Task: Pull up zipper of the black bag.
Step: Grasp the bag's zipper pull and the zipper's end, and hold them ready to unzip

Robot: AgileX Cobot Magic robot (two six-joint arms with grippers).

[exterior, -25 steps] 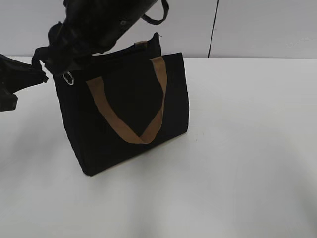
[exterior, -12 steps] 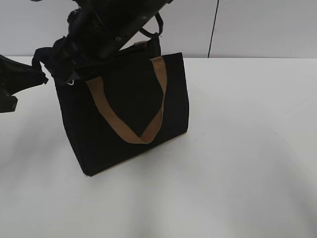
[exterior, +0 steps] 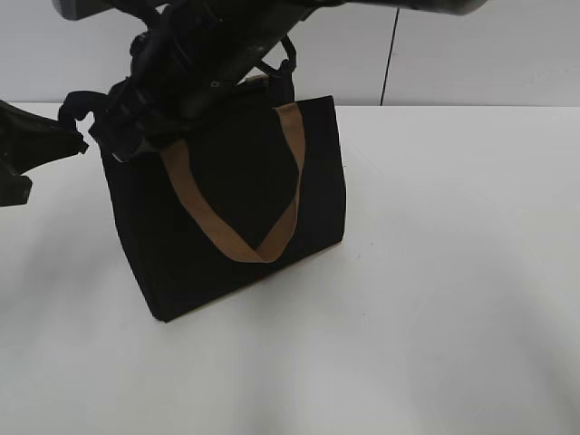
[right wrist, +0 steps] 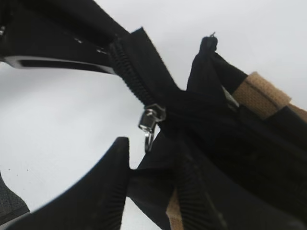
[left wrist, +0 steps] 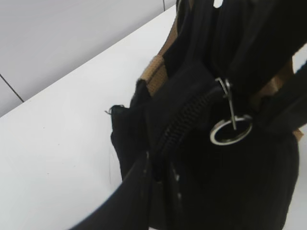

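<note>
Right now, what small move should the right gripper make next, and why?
Probably close the right gripper on the zipper. In the right wrist view the silver pull hangs free between the two open fingers, not yet pinched, at the end of the zip track on the black bag. The left gripper seems to pinch the bag's end fabric, which would steady the pull.

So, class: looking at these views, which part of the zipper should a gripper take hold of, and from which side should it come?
Grip the zipper's oval ring, not the slider. In the left wrist view the ring hangs free below the black bag's zip track, so fingers could likely close on its flat faces from either side, approaching from below the track.
</note>
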